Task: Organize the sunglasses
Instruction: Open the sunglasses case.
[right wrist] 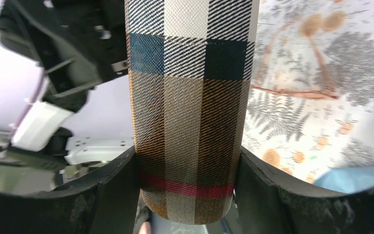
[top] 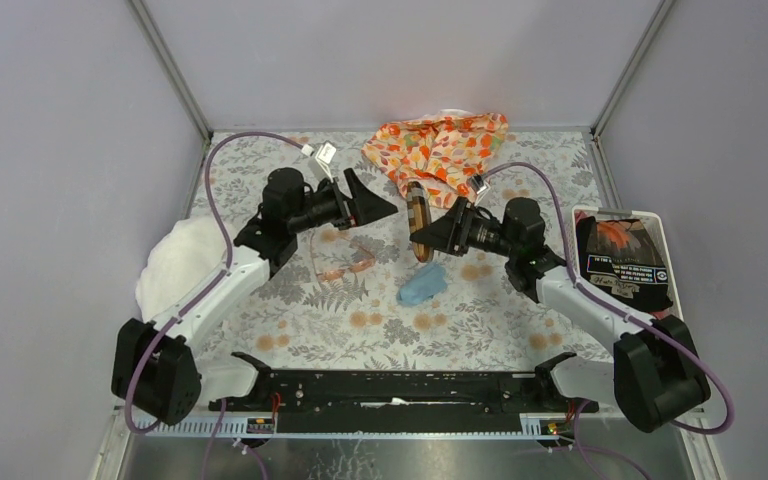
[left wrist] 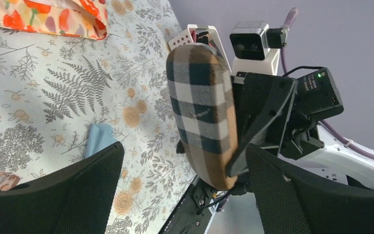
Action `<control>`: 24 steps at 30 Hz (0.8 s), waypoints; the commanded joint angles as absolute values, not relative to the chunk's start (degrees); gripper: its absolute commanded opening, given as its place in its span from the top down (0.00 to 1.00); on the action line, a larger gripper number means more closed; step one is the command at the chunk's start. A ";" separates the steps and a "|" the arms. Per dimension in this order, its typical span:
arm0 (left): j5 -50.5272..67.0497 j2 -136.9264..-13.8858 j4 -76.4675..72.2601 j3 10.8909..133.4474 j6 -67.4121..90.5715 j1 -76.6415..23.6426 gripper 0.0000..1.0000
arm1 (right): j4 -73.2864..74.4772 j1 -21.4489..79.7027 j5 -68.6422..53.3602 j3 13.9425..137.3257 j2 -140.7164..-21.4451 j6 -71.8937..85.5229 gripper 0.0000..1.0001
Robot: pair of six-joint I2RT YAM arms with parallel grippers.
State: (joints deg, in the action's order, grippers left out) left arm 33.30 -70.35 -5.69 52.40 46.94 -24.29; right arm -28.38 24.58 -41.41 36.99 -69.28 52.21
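Left gripper (top: 375, 205): released, jaws spread wide with nothing between them; it hangs left of centre in the top view and points toward the case.
Right gripper (right wrist: 187, 192): clenched on the plaid case (right wrist: 190, 97), one finger pressed against each long side near the lower end in its wrist view.
Plaid case: held on edge at the centre of the top view, between the two grippers; I cannot tell whether it touches the table.
Sunglasses (top: 345, 265): lying on the floral table cover (top: 410, 340), just left of centre, below the left gripper and apart from the case.
Blue cloth (top: 423, 285): crumpled on the cover, just below the case and right of the sunglasses.
Orange floral fabric (top: 440, 145): bunched at top centre.
White cloth (top: 180, 262): at the left edge, beside the left arm.
Tray (top: 660, 225): at the right edge, holding a black packet (top: 625, 262).
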 commanded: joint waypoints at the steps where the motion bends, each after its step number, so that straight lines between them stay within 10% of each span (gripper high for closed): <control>1: 40.83 -74.03 -14.46 52.13 49.13 -23.64 0.01 | -48.81 24.42 -49.16 34.77 -71.65 66.00 0.57; 24: 51.80 -81.60 -37.66 47.74 64.48 -24.28 0.01 | -89.55 24.43 -57.13 30.35 -85.42 91.60 0.61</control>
